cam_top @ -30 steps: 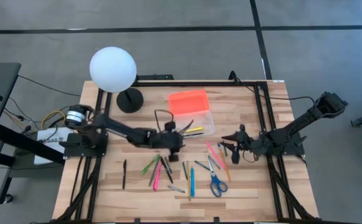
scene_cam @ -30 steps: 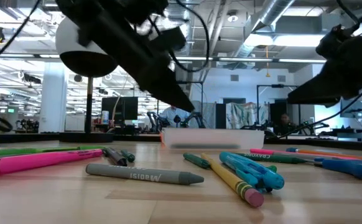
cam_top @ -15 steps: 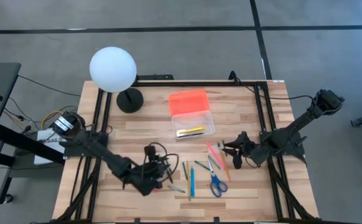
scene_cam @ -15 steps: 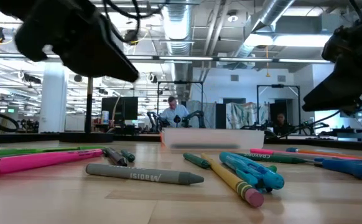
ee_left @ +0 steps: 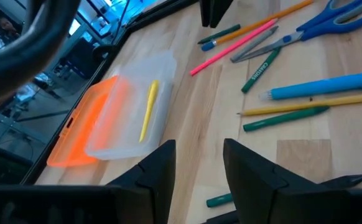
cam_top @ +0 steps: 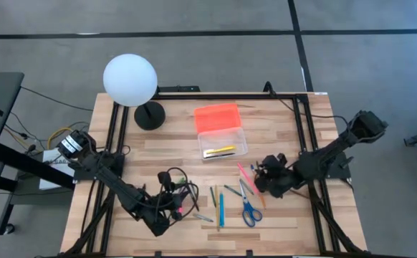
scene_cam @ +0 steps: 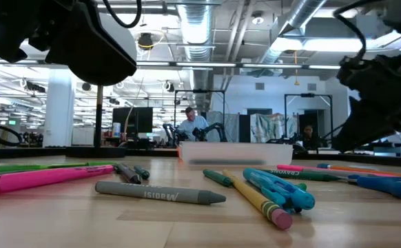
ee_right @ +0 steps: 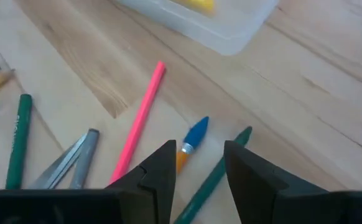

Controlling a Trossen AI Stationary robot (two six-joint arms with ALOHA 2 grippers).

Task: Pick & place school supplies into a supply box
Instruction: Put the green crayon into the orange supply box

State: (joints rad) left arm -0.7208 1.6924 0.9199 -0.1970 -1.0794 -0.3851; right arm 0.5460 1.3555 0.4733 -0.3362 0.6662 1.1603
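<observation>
Near the front edge of the worktop (cam_top: 280, 218), the left claw (cam_top: 171, 208) hangs with its fingers apart, holding nothing. The right claw (cam_top: 264, 179), also apart and empty, hovers over the scattered pens (cam_top: 220, 208). Farther back, the supply box (cam_top: 221, 141) holds a yellow pen and a black one.

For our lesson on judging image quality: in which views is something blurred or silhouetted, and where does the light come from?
Low view: ceiling lights behind leave both arms as dark silhouettes; the nearest yellow pencil is soft. Right wrist view: the pink pencil and tabletop look blurred. High view: even light, soft shadow under the globe lamp.
</observation>
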